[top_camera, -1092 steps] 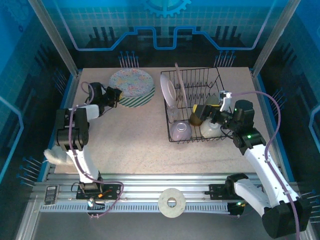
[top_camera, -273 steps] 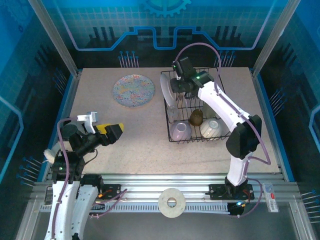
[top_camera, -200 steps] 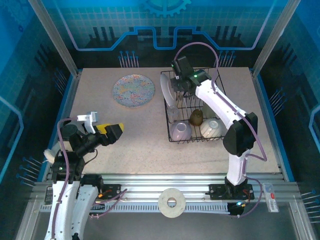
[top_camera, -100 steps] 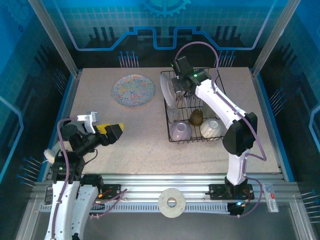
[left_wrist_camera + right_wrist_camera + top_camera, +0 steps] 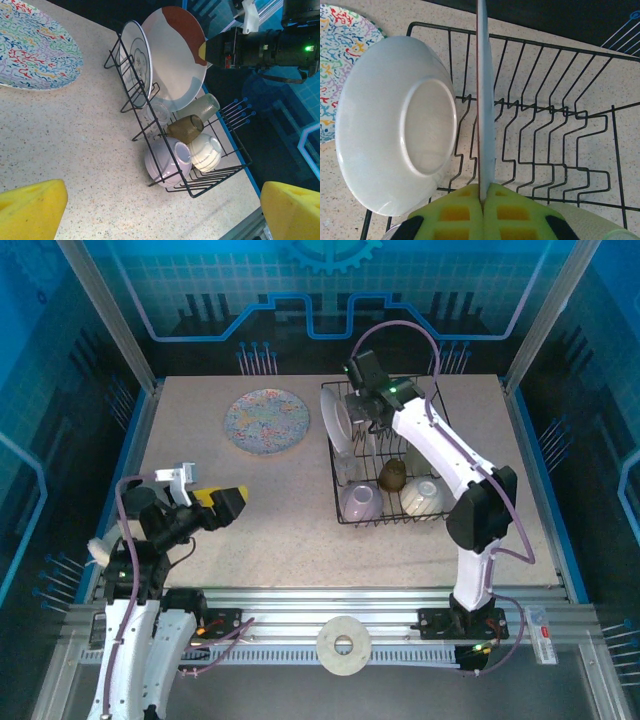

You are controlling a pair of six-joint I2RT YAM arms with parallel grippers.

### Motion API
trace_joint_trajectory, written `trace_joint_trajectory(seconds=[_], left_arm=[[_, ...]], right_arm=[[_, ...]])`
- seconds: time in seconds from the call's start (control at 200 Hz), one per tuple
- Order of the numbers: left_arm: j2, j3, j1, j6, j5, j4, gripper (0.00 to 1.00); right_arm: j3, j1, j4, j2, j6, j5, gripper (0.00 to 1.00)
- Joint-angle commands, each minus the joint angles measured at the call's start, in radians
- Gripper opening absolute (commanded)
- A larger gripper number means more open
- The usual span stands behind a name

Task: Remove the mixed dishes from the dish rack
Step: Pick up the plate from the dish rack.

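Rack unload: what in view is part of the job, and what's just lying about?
Job: dish rack; red-and-white plate, pinched by right gripper; white dish; lavender bowl; ribbed white bowl; brown cup; glass; speckled plate, on the table.
Lying about: pale ring on the front rail.

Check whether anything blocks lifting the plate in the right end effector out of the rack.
Nothing visible above it. The right end effector grips the red-and-white plate by its rim in the dish rack. The white dish stands close on its left; a sideways pull might clip it, straight up looks free.
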Motion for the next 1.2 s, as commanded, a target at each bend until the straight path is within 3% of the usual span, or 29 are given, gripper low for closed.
trace_joint_trajectory(seconds=[0.0, 0.365, 0.696, 0.996, 1.196], left_arm=[[0.003, -0.012, -0.004, 0.030, 0.010, -0.004, 0.99], [0.008, -0.012, -0.003, 0.031, 0.004, -0.007, 0.99], [0.016, -0.011, -0.001, 0.030, 0.004, -0.008, 0.99], [0.022, -0.011, 0.000, 0.029, 0.002, -0.008, 0.99], [0.038, -0.011, 0.003, 0.024, 0.004, -0.008, 0.99]], right_arm=[[0.019, 0.013, 0.057, -0.096, 0.009, 0.003, 0.00], [-0.088, 0.014, 0.122, -0.249, 0.013, 0.033, 0.00], [-0.451, -0.021, 0.367, -0.590, 0.065, -0.093, 0.00], [-0.677, -0.171, 0.466, -0.781, 0.195, -0.366, 0.00], [-0.861, -0.320, 0.668, -0.853, 0.351, -0.712, 0.00]])
